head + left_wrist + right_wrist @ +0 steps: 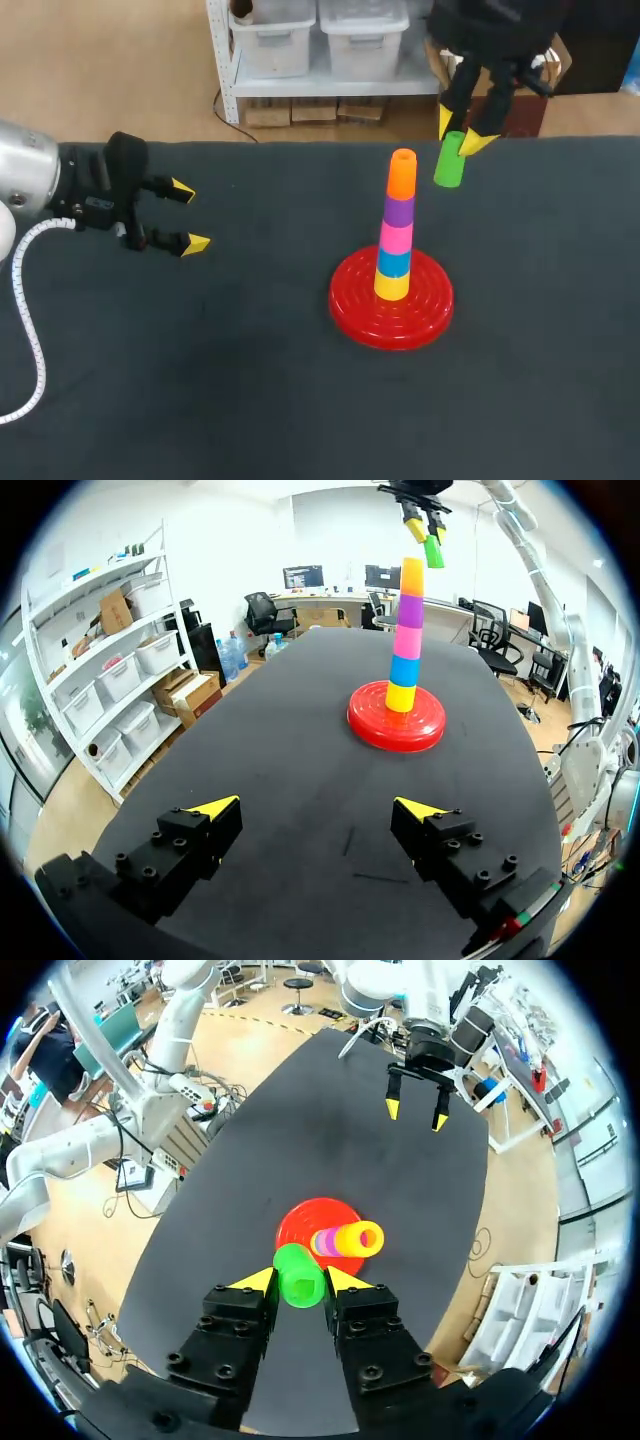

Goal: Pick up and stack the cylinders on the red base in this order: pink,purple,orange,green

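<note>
left gripper (317, 808): fingers stood apart.
red base (380, 725): far ahead, bore an orange-topped stack (406, 640).
green cylinder (433, 552): hung in right gripper (427, 527), by stack's top.

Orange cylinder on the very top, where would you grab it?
Pinch the orange cylinder by its round side wall, one finger on each side, coming straight down from above. It stands upright on the purple cylinder with nothing above it, so its sides are probably free to grip.

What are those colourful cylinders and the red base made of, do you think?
The stacked cylinders and the green cylinder look like smooth moulded plastic: bright uniform colours, soft sheen. The red base seems glossy plastic too, with ridged rings catching light.
</note>
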{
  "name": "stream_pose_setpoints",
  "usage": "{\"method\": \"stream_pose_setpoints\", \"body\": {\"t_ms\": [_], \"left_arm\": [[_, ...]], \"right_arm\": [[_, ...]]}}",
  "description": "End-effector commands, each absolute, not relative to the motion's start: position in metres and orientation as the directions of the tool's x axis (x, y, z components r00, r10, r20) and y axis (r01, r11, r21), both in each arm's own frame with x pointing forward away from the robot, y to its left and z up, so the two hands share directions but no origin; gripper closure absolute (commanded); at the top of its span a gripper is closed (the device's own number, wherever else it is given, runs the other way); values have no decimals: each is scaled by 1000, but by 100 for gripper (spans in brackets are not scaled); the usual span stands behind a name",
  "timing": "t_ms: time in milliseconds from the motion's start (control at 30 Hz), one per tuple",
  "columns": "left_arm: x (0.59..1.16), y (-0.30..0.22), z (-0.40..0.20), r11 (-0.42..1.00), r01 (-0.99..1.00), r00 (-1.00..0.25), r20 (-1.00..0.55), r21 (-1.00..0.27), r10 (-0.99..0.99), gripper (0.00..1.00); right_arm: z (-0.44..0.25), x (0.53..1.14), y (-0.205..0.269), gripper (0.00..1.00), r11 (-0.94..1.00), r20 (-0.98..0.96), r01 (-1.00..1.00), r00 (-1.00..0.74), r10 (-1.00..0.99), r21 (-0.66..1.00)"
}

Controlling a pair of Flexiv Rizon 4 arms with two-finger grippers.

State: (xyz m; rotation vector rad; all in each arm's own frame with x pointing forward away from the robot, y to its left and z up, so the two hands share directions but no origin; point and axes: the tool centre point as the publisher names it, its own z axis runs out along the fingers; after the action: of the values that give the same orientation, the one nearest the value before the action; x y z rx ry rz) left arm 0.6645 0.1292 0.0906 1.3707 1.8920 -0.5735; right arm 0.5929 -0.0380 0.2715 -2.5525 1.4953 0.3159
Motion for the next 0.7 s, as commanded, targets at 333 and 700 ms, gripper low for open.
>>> {"method": "stream_pose_setpoints", "body": {"t_ms": [333,700], "left_arm": [[666,129,91,333,941,-178,-761,53,624,0],[666,129,91,333,941,-178,-761,53,624,0]], "right_arm": [[265,598,-30,100,-481,-170,-824,542,-823,-299],[277,612,-25,100,-556,-117,-794,593,-796,-245]]}}
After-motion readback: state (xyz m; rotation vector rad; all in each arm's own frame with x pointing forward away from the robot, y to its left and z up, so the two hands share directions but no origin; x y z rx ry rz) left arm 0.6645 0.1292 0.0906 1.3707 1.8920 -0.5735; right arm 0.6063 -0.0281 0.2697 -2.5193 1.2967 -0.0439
